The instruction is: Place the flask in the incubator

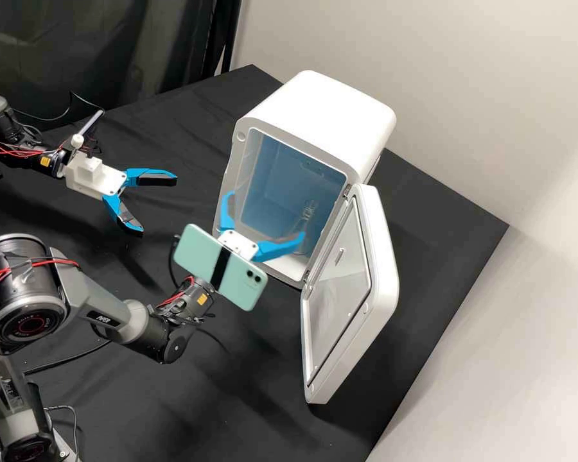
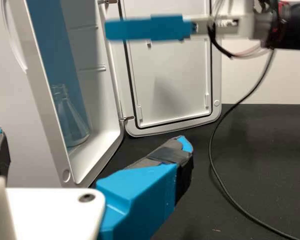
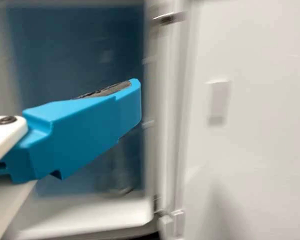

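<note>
The white incubator [image 1: 327,119] stands on the black bench with its door [image 1: 350,289] swung wide open. A clear glass flask [image 1: 308,215] stands upright on the floor inside its blue chamber, and it shows through the opening in the left wrist view [image 2: 70,120]. My right gripper [image 1: 260,226] is open at the chamber's mouth, its blue fingers [image 3: 90,125] spread and holding nothing, a little short of the flask. My left gripper [image 1: 155,205] hangs open and empty over the bench, well to the left of the incubator.
A mint-green phone [image 1: 221,266] is mounted on the right arm's wrist. Cables [image 2: 225,165] trail across the bench in front of the door. The bench's right edge [image 1: 430,359] runs close behind the open door, with the wall beyond.
</note>
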You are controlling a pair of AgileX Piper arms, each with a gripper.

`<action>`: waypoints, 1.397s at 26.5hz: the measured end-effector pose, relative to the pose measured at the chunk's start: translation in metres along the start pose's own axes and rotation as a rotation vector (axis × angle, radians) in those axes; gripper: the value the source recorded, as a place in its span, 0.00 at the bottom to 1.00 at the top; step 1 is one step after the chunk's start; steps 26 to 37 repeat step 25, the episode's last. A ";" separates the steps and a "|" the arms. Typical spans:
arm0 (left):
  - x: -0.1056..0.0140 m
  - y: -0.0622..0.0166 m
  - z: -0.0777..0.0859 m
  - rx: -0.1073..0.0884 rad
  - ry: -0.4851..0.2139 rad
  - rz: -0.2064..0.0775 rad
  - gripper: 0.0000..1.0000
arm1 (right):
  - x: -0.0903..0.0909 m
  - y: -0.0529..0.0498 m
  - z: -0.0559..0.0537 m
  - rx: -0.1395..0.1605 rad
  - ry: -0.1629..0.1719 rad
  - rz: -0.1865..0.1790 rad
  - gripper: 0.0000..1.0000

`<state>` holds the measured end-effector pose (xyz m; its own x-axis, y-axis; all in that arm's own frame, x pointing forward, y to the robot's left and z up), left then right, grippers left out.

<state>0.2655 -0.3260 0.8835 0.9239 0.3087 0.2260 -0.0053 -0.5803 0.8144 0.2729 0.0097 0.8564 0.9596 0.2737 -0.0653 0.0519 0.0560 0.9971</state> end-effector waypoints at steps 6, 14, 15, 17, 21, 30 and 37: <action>0.000 0.0001 0.000 -0.003 0.008 0.002 1.00 | -0.013 -0.025 -0.003 -0.024 0.030 -0.154 1.00; -0.006 -0.0022 0.003 -0.004 0.009 0.024 1.00 | -0.051 -0.023 -0.002 0.007 -0.088 -0.076 1.00; -0.006 -0.0021 0.003 -0.004 0.009 0.024 1.00 | -0.057 -0.021 -0.004 0.005 -0.100 -0.049 1.00; -0.006 -0.0021 0.003 -0.004 0.009 0.024 1.00 | -0.067 -0.015 -0.010 -0.011 -0.113 0.007 1.00; -0.006 -0.0019 0.003 -0.004 0.009 0.026 1.00 | -0.075 -0.010 -0.015 0.002 -0.117 0.044 1.00; -0.006 -0.0018 0.003 -0.004 0.008 0.028 1.00 | -0.078 -0.006 -0.017 0.027 -0.117 0.074 1.00; -0.006 -0.0018 0.003 -0.004 0.008 0.028 1.00 | -0.078 -0.006 -0.017 0.027 -0.117 0.074 1.00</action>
